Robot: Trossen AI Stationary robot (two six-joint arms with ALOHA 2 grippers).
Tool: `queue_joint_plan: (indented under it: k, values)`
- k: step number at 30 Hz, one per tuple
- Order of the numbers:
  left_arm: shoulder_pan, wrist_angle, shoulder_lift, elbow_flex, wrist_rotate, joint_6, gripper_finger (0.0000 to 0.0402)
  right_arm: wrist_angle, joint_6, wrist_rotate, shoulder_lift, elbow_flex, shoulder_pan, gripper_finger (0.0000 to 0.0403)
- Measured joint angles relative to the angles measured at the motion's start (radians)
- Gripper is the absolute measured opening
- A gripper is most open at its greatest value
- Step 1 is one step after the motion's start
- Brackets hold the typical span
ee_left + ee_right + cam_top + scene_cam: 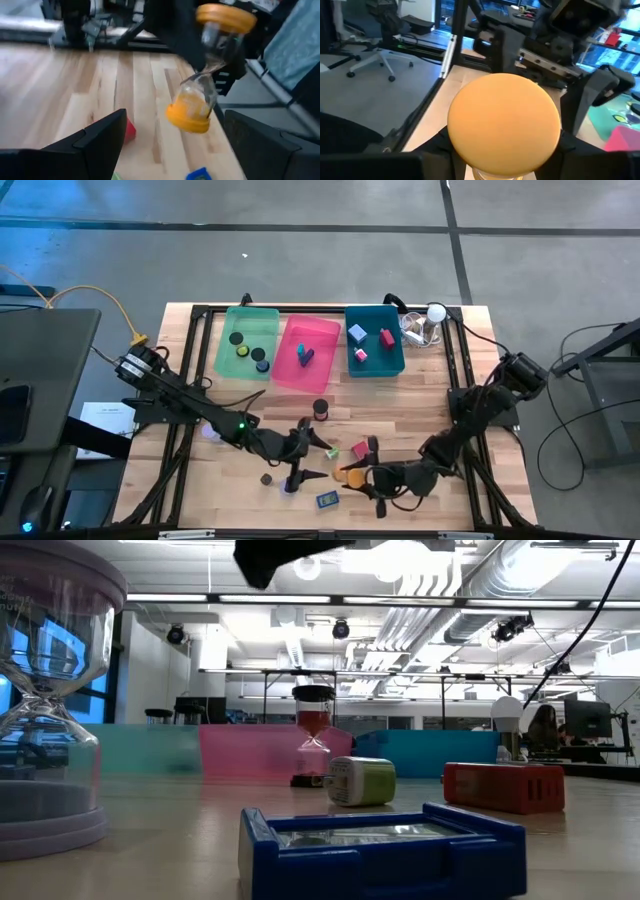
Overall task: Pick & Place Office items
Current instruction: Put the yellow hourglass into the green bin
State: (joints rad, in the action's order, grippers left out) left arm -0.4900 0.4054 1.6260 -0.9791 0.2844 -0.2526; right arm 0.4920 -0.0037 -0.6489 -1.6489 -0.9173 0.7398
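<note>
No writing was legible on any item. The right gripper (362,476) held the orange-capped clear plastic hourglass (207,75) at about five o'clock on the wooden slatted table (420,405), its cap (504,122) hiding the fingers. The left gripper (312,462) stood wide and empty beside it, the small blue framed block (380,850) cut off low.

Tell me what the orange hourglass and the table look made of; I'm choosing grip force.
Orange hourglass: clear bulbs, likely glass or clear plastic, see-through with glints; matte orange caps, probably plastic. Table: light wood planks, with visible grain and seams.
</note>
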Motion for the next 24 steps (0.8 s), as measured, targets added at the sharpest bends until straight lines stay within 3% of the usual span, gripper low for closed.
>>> queue_joint_plan:
  k: [17,24]
  values:
    - [-0.003,0.304,0.155,0.0,0.005,0.304,0.0324,0.011,0.007,0.109,0.0,0.0,-0.094,0.0152]
    - [0.005,0.313,0.154,0.0,0.006,0.274,0.0324,0.012,0.007,0.109,0.0,0.0,-0.095,0.0154]
